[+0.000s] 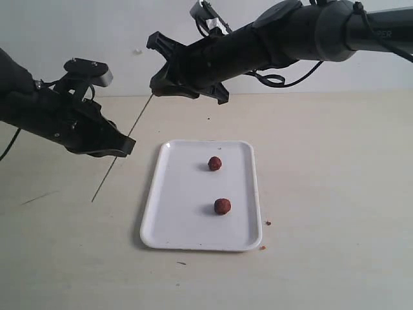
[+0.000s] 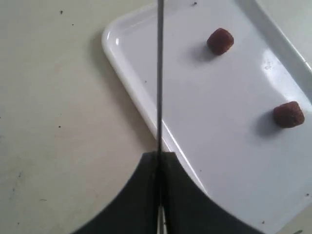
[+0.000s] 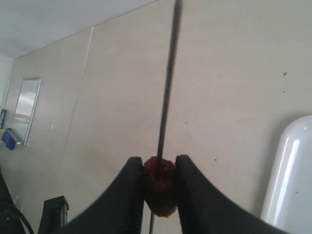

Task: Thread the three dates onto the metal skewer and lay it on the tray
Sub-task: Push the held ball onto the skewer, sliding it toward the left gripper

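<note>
While the pale worktop (image 1: 335, 194) fills most of the exterior view, two black arms reach in over it, one from 9 o'clock and one from 2 o'clock.

The right gripper (image 3: 159, 168) hangs at about 11 o'clock from the tray (image 1: 187, 219). Its jaws stand at a narrow gap and are clamped on one date (image 3: 160, 192), which fills the space between them.

The left gripper (image 2: 158, 161) sits at 10 o'clock from the tray. Its jaws are pressed fully together on the metal skewer (image 1: 140, 118), with no gap showing beside the rod.

One white tray lies flat on the worktop, just toward 6 o'clock from the middle of the exterior view.

One skewer slants beside the tray's 9 o'clock edge and off the tray. Its low end points to 7 o'clock and its high end to 1 o'clock, up at the right gripper. That upper end runs on past the gripped date, and the rod shows on both sides of it.

Three dates show in all. One is in the right jaws and two lie loose on the tray, well apart. One of those (image 1: 215, 163) is at 1 o'clock from the tray's middle, and the other (image 1: 222, 206) is at 4 o'clock.

Two brown crumbs (image 1: 268, 223) lie on the worktop off the tray's 5 o'clock corner.
</note>
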You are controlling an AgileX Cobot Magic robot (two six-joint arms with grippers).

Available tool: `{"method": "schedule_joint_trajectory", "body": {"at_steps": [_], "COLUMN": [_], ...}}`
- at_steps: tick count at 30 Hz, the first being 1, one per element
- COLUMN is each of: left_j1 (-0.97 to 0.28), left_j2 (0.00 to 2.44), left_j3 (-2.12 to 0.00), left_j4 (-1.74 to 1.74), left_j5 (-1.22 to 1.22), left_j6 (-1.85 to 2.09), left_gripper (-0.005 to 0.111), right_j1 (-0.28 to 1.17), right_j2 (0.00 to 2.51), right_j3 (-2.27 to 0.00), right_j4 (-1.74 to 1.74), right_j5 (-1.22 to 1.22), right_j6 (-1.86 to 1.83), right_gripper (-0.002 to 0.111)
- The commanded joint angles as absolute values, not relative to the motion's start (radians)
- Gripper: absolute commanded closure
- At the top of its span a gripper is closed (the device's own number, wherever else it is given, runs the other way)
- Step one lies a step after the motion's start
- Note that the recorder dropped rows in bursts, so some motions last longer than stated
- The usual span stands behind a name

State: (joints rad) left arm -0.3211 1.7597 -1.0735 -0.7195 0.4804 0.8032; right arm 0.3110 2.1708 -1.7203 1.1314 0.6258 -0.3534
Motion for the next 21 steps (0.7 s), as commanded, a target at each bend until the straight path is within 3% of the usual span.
{"method": "schedule_joint_trajectory", "body": {"at_steps": [1, 18, 21], "left_j1": [-0.32, -0.32, -0.32], "left_j2": [1.758, 1.758, 1.758], "left_j3": [-1.073, -1.073, -1.073], "left_j4": [-0.78, -1.036, -1.036], "left_j5": [0.41, 0.373, 0.373], "left_j6": [0.789, 1.015, 1.018], "left_gripper": [0.107, 0.107, 0.107], "right_j1": [0.313, 0.313, 0.313], "right_j2": [2.162, 2.162, 2.162], "right_j3": [-1.724, -1.724, -1.724], "right_j4": [1.123, 1.116, 1.116], "right_j5": [0.669, 0.745, 0.737], "right_j6": [-0.368, -0.402, -0.421], "right_gripper": [0.085, 0.085, 0.075]}}
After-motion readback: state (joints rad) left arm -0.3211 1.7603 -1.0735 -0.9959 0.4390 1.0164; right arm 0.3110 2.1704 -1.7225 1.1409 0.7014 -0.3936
